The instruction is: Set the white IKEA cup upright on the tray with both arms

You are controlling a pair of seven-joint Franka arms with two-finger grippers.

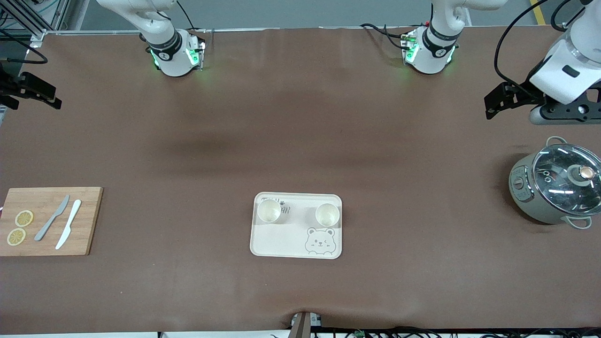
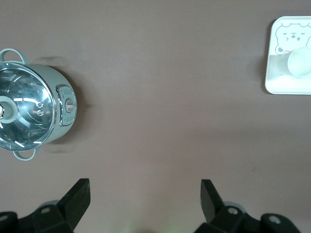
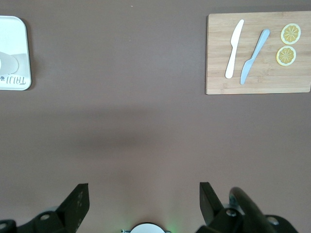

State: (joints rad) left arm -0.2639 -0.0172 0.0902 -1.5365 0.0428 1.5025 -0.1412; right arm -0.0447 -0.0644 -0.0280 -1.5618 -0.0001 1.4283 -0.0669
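Nearest my front camera sits the tray (image 1: 296, 226), flat on the brown counter (image 1: 300, 141) about midway between the two arms' ends, bear face at its near edge. I count two white cups on it, both upright with mouths open to the camera: one cup (image 1: 269, 211) toward the right arm's end, covering part of the lettering, and the other cup (image 1: 327, 214) toward the left arm's end, just above the bear — each well inside the rim, apart from one another. By that evidence I judge the placing complete or all but complete. Left gripper (image 2: 145, 194) hangs over bare counter at its own end, jaws wide apart and empty, the lidded pot (image 1: 557, 188) lying nearer the front camera than the spot it is over. Right gripper (image 3: 144, 194) hangs over bare counter at the other end, jaws likewise spread and empty, with the cutting board (image 1: 48, 220), its two knives and lemon slices undisturbed. Both arms appear to be waiting. If any step remains it is withdrawal to rest — I would keep both grippers high and away from the tray, avoid sweeping over pot or board, and confirm neither cup rocks before closing out.
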